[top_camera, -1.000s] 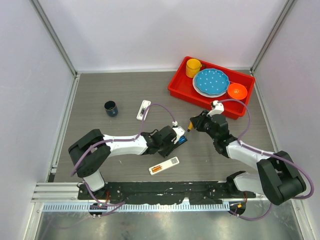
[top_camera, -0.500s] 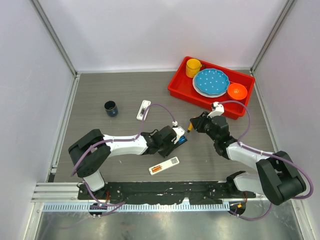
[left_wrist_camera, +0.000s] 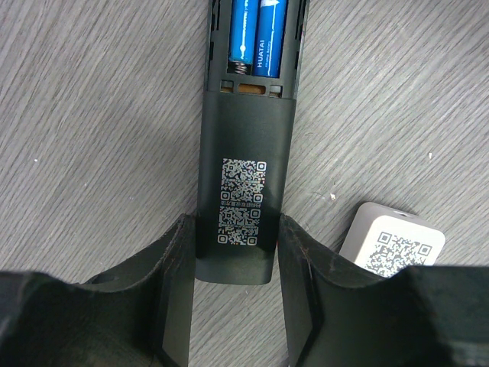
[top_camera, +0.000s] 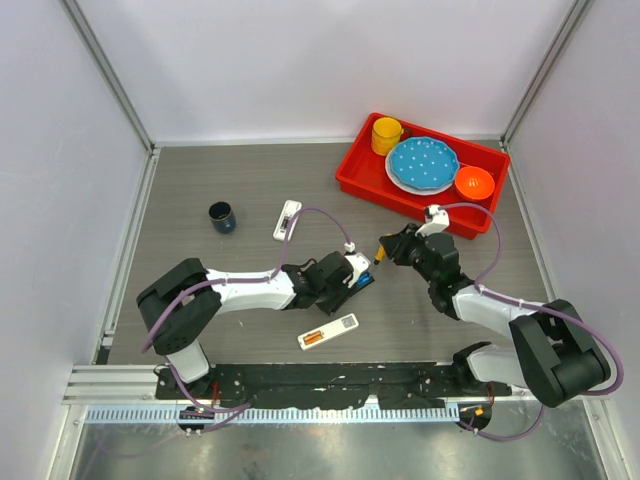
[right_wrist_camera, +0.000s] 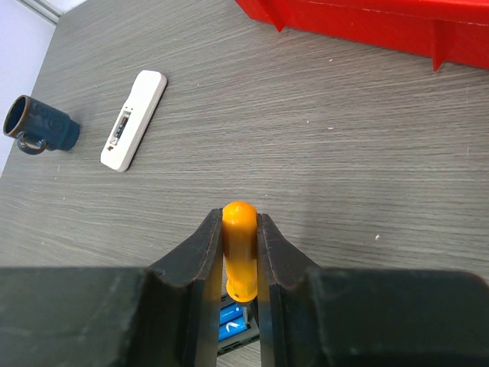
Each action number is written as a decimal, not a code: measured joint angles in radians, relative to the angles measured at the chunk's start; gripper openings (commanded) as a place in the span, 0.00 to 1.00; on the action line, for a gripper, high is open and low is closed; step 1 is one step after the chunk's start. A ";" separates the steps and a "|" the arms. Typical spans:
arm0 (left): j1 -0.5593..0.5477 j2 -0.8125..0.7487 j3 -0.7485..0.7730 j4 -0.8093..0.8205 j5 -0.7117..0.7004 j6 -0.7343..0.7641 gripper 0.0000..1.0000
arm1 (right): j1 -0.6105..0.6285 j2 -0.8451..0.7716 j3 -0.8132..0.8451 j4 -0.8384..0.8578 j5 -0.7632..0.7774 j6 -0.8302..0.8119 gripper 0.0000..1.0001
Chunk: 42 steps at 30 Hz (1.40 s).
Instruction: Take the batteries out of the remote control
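L gripper (left_wrist_camera: 237, 238) clenched on black remote (left_wrist_camera: 243, 145), pinching both long edges at its near end. It lies flat on table (left_wrist_camera: 92, 115), long axis straight out from jaws. Batteries (left_wrist_camera: 258, 34), blue, sit in open bay at far end, parallel to axis. Bare table left of it; white remote (left_wrist_camera: 391, 246) crowds near-right corner, not touching. R gripper (right_wrist_camera: 240, 229) grasps orange screwdriver (right_wrist_camera: 240, 256) over the bay. Red tray (top_camera: 400, 195) well beyond, far-right.

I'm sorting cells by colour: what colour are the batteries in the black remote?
The batteries are bright blue with white lettering, clearest in the left wrist view.
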 measured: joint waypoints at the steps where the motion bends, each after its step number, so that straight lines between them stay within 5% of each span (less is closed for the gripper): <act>1: 0.000 0.000 0.000 0.000 0.000 0.000 0.14 | -0.002 0.003 -0.003 0.008 -0.003 0.005 0.01; 13: -0.002 0.000 0.000 0.000 -0.003 -0.006 0.00 | -0.008 0.005 -0.003 0.022 -0.013 0.046 0.01; 42: -0.002 0.000 -0.002 0.002 -0.008 -0.019 0.00 | 0.014 -0.059 0.024 -0.081 -0.163 0.199 0.01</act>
